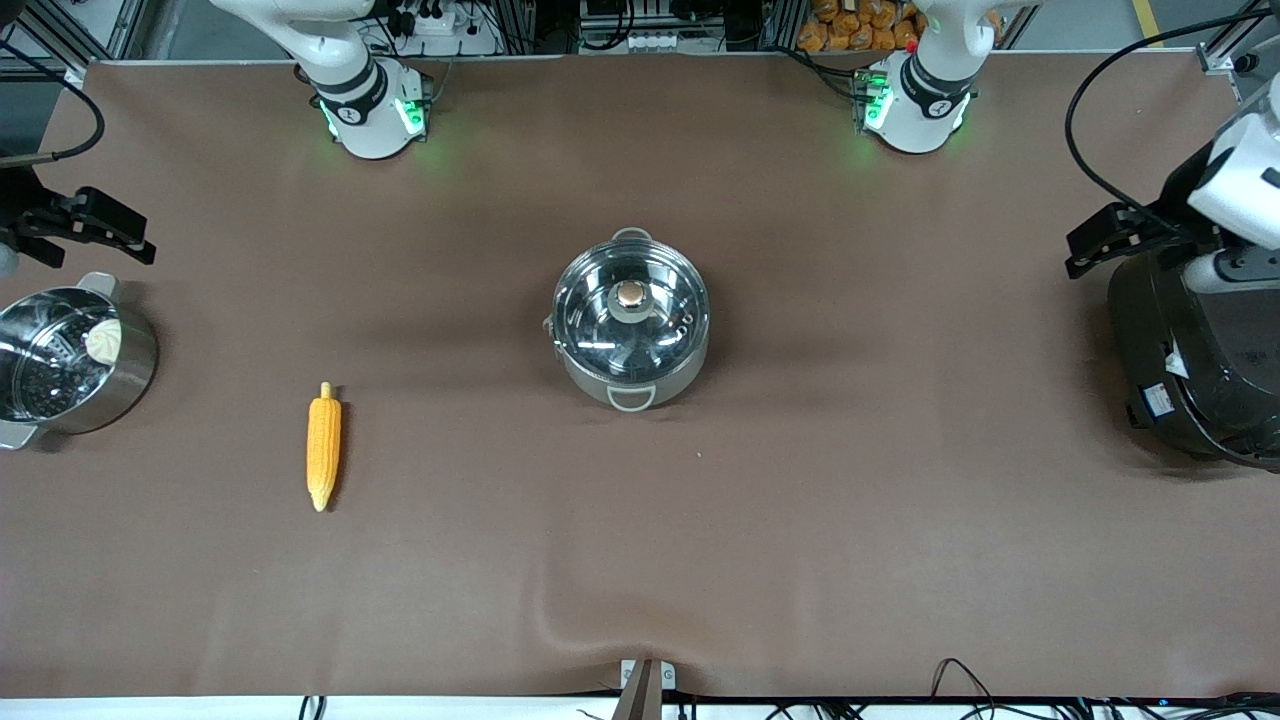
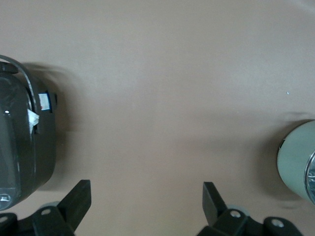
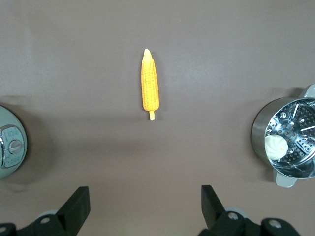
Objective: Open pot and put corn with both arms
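Front view: the pot (image 1: 631,318) is being shown at the middle of the brown surface (image 1: 860,520), its glass lid (image 1: 631,312) closed. The corn (image 1: 323,446) is lying flat toward the right arm's end, nearer the front camera than the pot and well apart from it. The left claw (image 1: 1112,240) is being held wide open and empty beside a black cooker (image 1: 1195,365). The right claw (image 1: 92,228) is likewise being held open, empty, above a steamer pot (image 1: 70,360) containing a white bun (image 1: 103,341).
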